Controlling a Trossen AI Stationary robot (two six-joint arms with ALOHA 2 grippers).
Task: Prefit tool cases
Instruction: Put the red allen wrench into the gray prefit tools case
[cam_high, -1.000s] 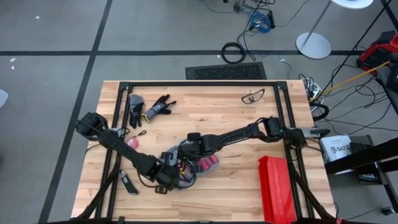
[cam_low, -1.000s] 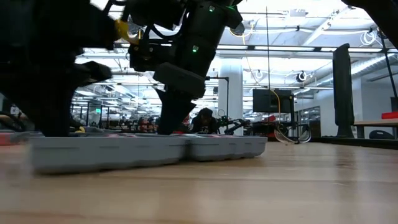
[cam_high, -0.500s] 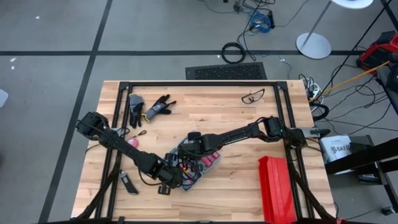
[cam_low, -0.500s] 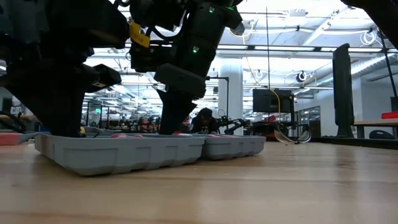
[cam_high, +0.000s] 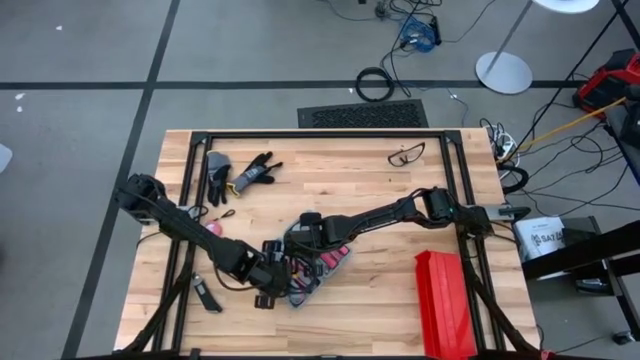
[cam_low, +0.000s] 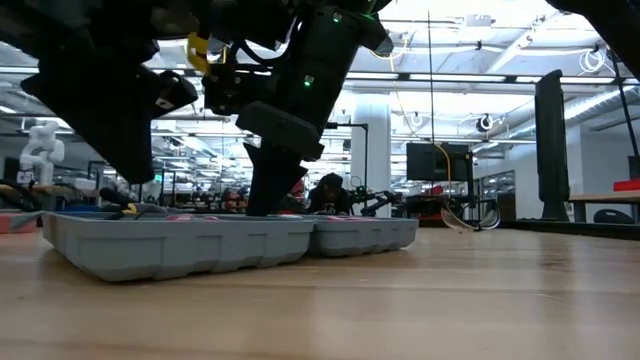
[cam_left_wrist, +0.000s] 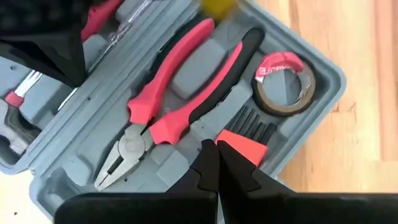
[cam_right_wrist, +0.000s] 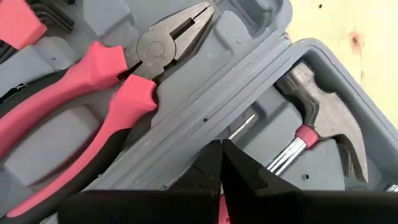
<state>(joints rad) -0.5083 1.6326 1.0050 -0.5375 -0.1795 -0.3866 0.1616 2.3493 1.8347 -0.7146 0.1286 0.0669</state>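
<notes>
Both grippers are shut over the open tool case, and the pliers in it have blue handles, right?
Not quite. The pliers have pink-and-black handles, not blue, as the left wrist view shows. The rest holds: the left gripper and the right gripper are both shut over the open tool case.

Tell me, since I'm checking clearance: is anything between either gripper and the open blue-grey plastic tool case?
Nothing visible. The left gripper, shut, hangs right over the open blue-grey plastic tool case beside the pink-handled pliers. The right gripper, shut, sits over its hinge ridge near the hammer.
</notes>
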